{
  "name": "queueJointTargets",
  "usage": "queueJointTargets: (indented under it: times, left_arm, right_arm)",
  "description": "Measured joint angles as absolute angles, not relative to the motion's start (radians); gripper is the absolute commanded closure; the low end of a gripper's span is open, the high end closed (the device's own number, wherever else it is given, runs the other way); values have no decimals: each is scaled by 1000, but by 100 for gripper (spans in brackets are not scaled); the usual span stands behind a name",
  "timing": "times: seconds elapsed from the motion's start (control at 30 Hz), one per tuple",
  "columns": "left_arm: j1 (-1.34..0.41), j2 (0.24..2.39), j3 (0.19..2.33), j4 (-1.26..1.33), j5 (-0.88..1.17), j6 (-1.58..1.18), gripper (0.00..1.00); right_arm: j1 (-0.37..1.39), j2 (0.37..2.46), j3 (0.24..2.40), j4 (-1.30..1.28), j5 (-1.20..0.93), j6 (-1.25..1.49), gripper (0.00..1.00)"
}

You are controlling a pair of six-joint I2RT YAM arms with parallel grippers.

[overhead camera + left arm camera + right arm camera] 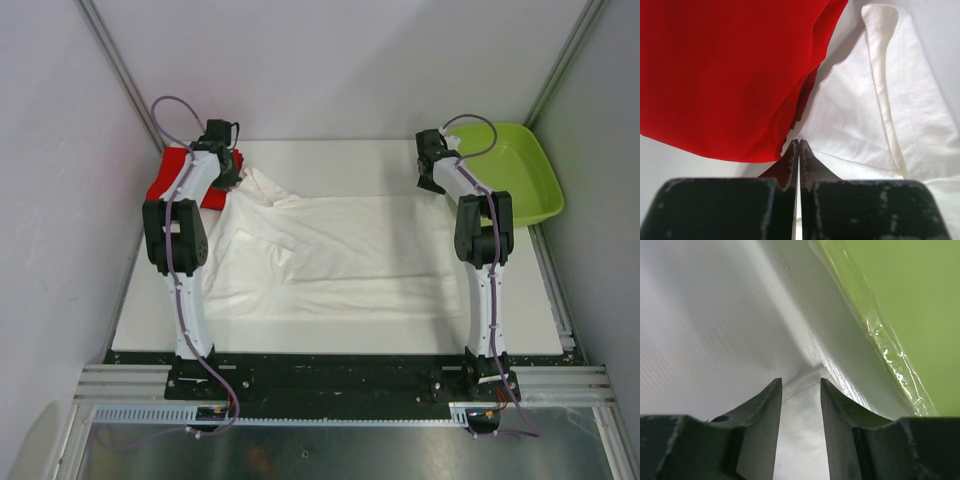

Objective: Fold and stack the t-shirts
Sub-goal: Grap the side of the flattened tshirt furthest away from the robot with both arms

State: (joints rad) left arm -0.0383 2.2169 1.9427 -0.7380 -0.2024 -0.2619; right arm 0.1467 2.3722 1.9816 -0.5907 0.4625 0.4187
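A white t-shirt lies spread over the middle of the table, rumpled towards its far left corner. One of its sleeves lies flat next to a bright red t-shirt folded at the far left. My left gripper is shut just above the seam between the two shirts, with the edge of the white one pinched between its tips. At the shirt's far right corner, my right gripper stands open. White cloth lies under the gap, and neither finger touches it.
A lime-green plastic tray sits at the far right, close beside the right gripper. The shirts rest on a white board. Grey walls and metal rails close in the left, right and back.
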Motion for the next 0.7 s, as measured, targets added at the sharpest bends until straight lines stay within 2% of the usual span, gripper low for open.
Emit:
queueJointTargets:
  times: [0.27, 0.7]
  left_arm:
    - [-38, 2220, 1943, -735, -202, -262, 100]
    - [-38, 2220, 1943, -735, -202, -262, 100]
  right_arm:
    - [146, 2421, 2037, -619, 455, 426, 61]
    - [140, 2427, 2048, -648, 460, 438, 98]
